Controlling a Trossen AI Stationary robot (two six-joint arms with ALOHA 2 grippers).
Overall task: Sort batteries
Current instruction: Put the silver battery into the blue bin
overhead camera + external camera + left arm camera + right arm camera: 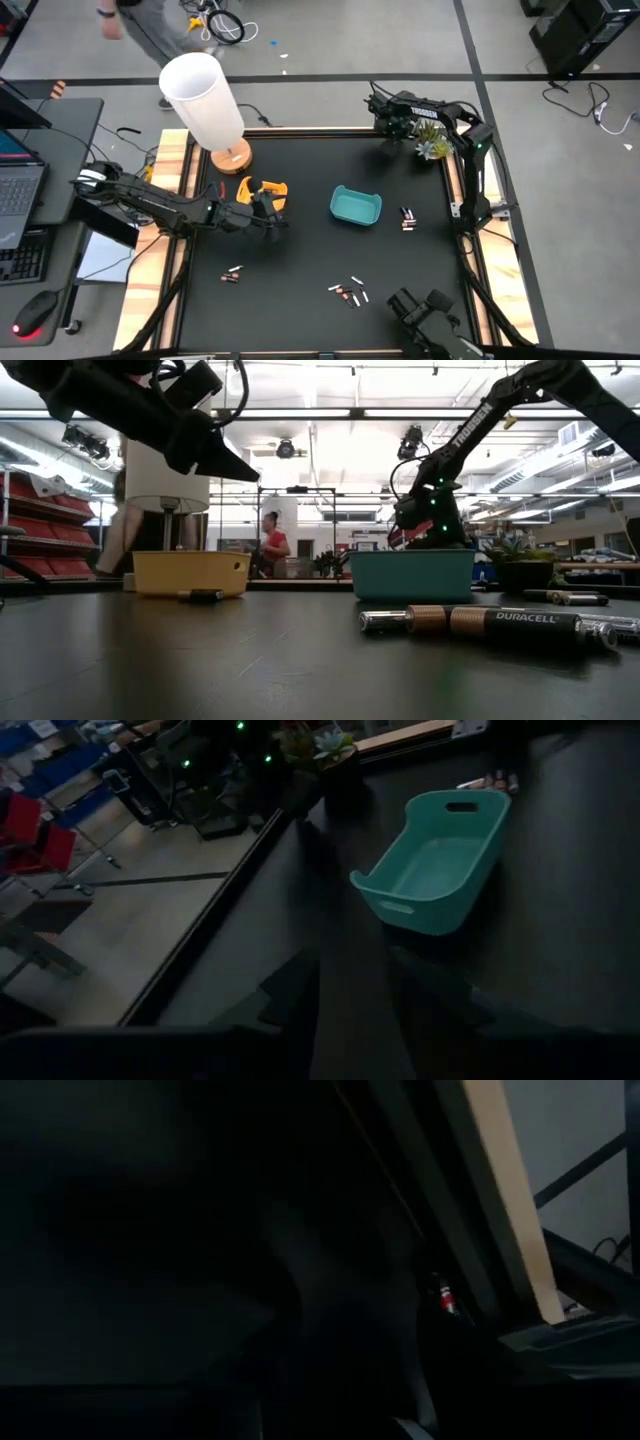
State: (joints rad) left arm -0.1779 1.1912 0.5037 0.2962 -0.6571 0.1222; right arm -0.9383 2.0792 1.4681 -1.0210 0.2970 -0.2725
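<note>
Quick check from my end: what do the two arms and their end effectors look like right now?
Both arms are dark, jointed links. The right arm carries white TROSSEN lettering and green indicator lights near its wrist. The left arm has black cabling and a white fitting at its shoulder. Each end effector has two dark fingers.

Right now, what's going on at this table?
Battery sorting, mid-run. The left end effector is over the yellow tray; whether it holds anything can't be made out. The teal tray sits mid-table and looks empty from the left wrist view. Loose batteries lie in three clusters: near the front left, front centre, and just right of the teal tray. The right arm is low at the front edge, beside the centre cluster.
</note>
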